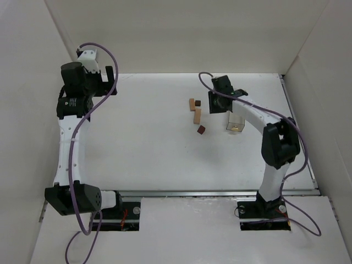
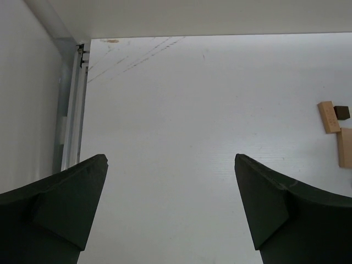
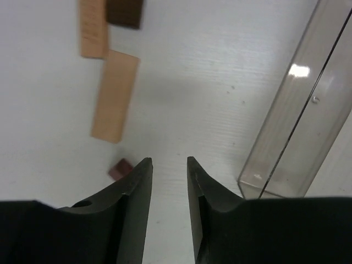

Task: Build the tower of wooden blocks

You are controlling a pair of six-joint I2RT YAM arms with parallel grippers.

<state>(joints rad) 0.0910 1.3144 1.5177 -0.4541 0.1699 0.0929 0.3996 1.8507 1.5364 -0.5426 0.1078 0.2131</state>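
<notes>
The wooden pieces lie flat and apart on the white table. A short tan post (image 1: pixel 192 103) has a dark cube (image 1: pixel 198 103) beside it. A longer tan bar (image 1: pixel 197 115) lies just below them, and a second dark cube (image 1: pixel 201 130) sits nearer. My right gripper (image 3: pixel 168 162) hovers over bare table right of the tan bar (image 3: pixel 114 96) and the near cube (image 3: pixel 120 169). Its jaws stand a narrow gap apart with nothing between them. My left gripper (image 2: pixel 170 159) is wide open and empty at the far left, with the post (image 2: pixel 328 116) at its view's right edge.
A clear plastic box (image 1: pixel 236 124) lies flat just right of my right gripper (image 1: pixel 213 104), and its wall (image 3: pixel 297 126) is close to the right finger. White walls enclose the table. My left gripper (image 1: pixel 111 81) is near the back left corner.
</notes>
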